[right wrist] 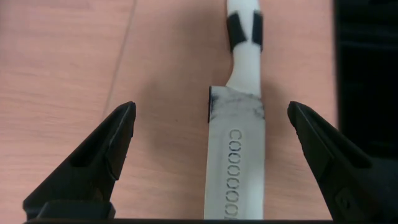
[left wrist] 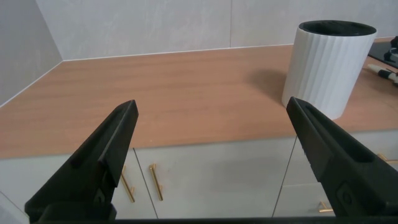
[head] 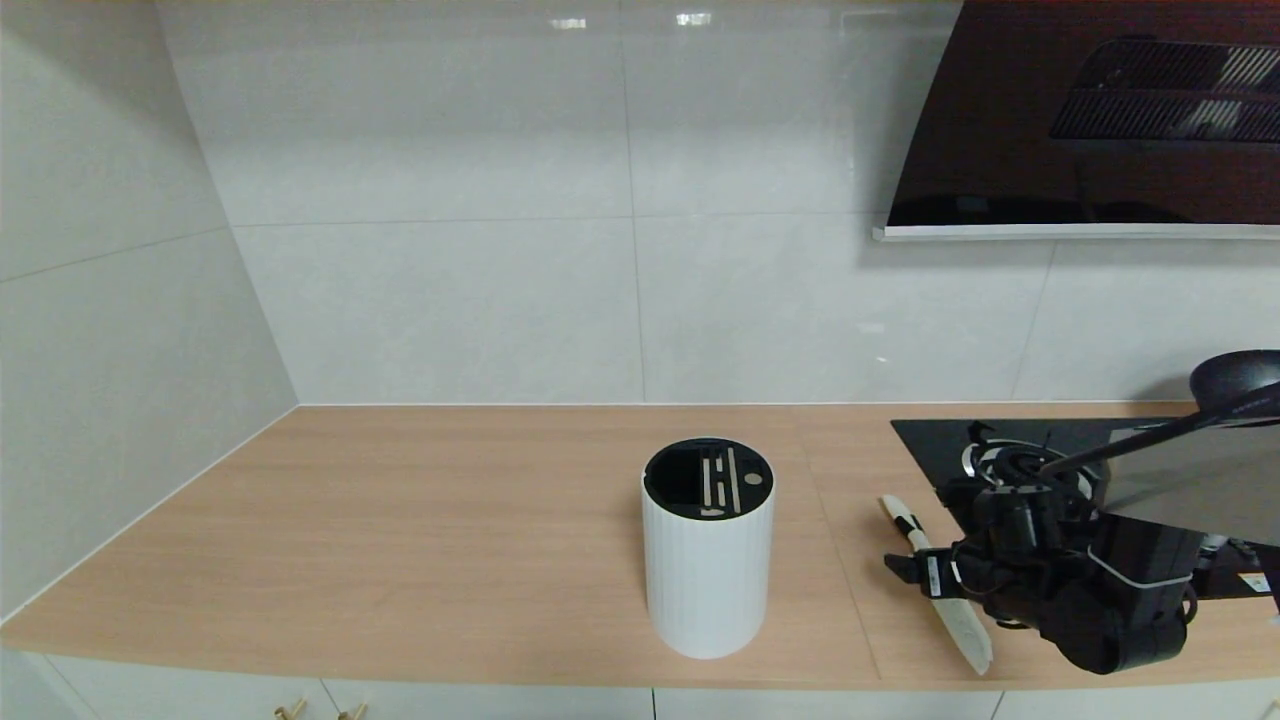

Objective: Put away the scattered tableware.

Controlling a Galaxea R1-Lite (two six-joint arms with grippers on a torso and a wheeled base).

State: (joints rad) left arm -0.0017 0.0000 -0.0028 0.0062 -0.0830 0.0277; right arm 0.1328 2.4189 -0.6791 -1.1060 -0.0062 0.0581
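Scene: a pale wood-grain counter (head: pixel 400 520) runs below a glossy white tiled wall (head: pixel 450 250), with a slanted black glass range hood (head: pixel 1000 120) at upper right.
Knife: a white knife with black bands on its handle (head: pixel 968 632) (right wrist: pixel 239 162) lies flat near the counter's front edge towards its right end, blade tip to the front, handle to the back.
Right gripper: the right gripper (right wrist: pixel 211 112) hangs over the knife where blade meets handle, its black wedge-shaped fingers (right wrist: pixel 115 155) spread wide to either side and touching nothing.
In the way: in the head view the right arm covers the knife's middle; a black glass gas hob (head: pixel 940 440) lies just beside the knife towards the counter's right end.
Holder: a white ribbed cylindrical holder with a slotted black top (head: pixel 708 570) (left wrist: pixel 326 62) stands upright near the front edge at mid-counter, apart from the knife.
Left gripper: the left gripper (left wrist: pixel 211 104) hangs off the counter's front edge before white cabinet doors with slim brass handles (left wrist: pixel 155 182), its fingers parted wide around nothing.
Surfaces: the blade is smooth and matt, with a row of small oval marks and dark smudges at its heel.
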